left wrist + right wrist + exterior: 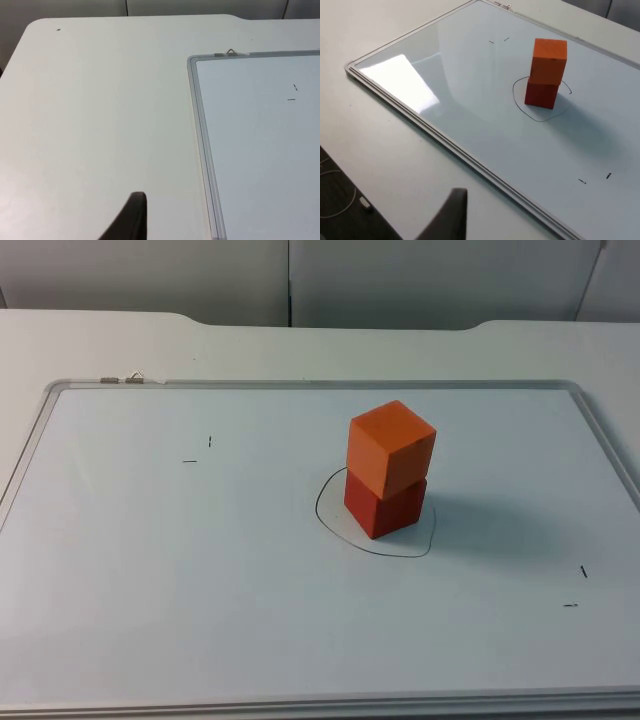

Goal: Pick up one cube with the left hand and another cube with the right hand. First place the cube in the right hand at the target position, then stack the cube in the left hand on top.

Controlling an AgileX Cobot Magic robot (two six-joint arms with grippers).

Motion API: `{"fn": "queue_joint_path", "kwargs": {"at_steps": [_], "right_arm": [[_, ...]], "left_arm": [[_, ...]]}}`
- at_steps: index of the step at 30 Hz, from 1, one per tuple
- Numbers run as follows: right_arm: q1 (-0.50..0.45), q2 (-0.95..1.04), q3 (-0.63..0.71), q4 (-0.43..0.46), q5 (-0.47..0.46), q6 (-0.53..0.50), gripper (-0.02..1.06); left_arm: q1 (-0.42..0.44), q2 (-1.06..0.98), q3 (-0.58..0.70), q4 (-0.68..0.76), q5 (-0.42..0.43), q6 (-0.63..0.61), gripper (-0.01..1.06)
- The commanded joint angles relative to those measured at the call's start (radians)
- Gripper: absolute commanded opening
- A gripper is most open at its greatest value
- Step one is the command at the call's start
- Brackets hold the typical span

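two cubes stand stacked on the whiteboard [150, 570]: the orange cube [392, 447] sits square-ish on the red cube [385, 505], slightly twisted against it, and the red one rests inside the drawn ring [345, 533] that marks the target. by my reading the stacking is done. both my arms wait off the board. my left fingertip [131, 220] hangs over the bare table [100, 115] just outside the board's frame, with the stack nowhere near it. my right fingertip [451, 216] hangs over the table at the board's other side, and the stack lies well ahead of it across the board, so my right arm looks the nearer. whether either pair of fingers is spread or pressed together, i cannot tell.
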Motion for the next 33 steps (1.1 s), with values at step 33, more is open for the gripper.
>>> {"fn": "queue_joint_path", "kwargs": {"at_steps": [33], "right_arm": [[-0.643, -0.003, 0.000, 0.006, -0.006, -0.008, 1.05]], "left_arm": [[0.002, -0.005, 0.003, 0.000, -0.004, 0.000, 1.05]]}}
